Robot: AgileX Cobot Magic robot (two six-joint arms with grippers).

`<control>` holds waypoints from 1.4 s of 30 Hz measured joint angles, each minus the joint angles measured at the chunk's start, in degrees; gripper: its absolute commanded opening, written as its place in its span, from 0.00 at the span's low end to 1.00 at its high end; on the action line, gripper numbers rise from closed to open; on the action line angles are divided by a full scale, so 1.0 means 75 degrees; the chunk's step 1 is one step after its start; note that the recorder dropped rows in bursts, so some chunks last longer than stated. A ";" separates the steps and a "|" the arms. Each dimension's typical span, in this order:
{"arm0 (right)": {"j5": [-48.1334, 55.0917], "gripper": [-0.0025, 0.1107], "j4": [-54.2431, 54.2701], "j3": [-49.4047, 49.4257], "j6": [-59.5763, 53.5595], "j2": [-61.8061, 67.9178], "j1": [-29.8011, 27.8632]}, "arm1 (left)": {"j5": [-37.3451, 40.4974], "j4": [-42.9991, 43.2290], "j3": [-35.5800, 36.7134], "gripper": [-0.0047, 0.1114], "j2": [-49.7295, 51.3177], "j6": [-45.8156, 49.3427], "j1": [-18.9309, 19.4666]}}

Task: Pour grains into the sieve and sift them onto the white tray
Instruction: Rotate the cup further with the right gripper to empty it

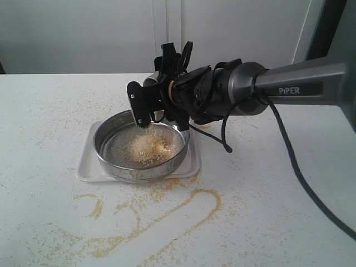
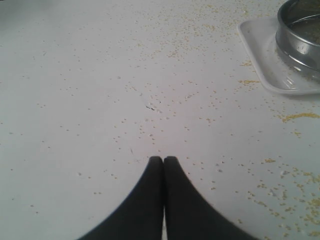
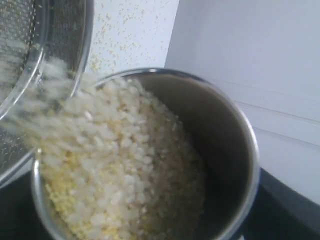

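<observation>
I'm tipping the steel cup [image 3: 220,150] with my right gripper [image 1: 158,89]; the jaws are standing wide around the cup's body and clamping it, well over on its side above the sieve [image 1: 139,169]. The grains [image 3: 120,165] are sliding toward the lip, white rice-like ones on top and fine yellow ones underneath, and at the edge they're blurring as they spill onto the mesh.

A pale heap is building in the middle of the sieve, which is sitting squarely on the white tray [image 1: 86,167], its ring filling most of it. My left gripper [image 2: 163,162] is doing nothing, fingertips pressed together and empty, hanging low over the table [image 1: 50,111] off to the side, with a corner of the tray and the sieve wall just in its view.

By my judgement I'm midway through the pour: a good part is in the sieve, yet the cup is showing plenty left inside. The sifting is not yet begun, and how much has fallen through the mesh I can't tell. Spilled yellow granules [image 1: 189,203] are lying in curling trails across the table in front of the tray.
</observation>
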 measured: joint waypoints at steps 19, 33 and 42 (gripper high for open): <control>0.0224 0.02 0.0000 0.0000 -0.0380 0.0000 0.0154 | 0.0000 0.0000 0.0000 0.04 0.0000 0.0000 0.0000; 0.0369 0.02 0.0030 0.0000 -0.0725 0.0000 0.0154 | 0.0000 0.0000 0.0000 0.04 0.0000 0.0000 0.0000; 0.0369 0.02 0.0030 0.0000 -0.0968 0.0000 0.0154 | 0.0000 0.0000 0.0000 0.04 0.0000 0.0000 0.0000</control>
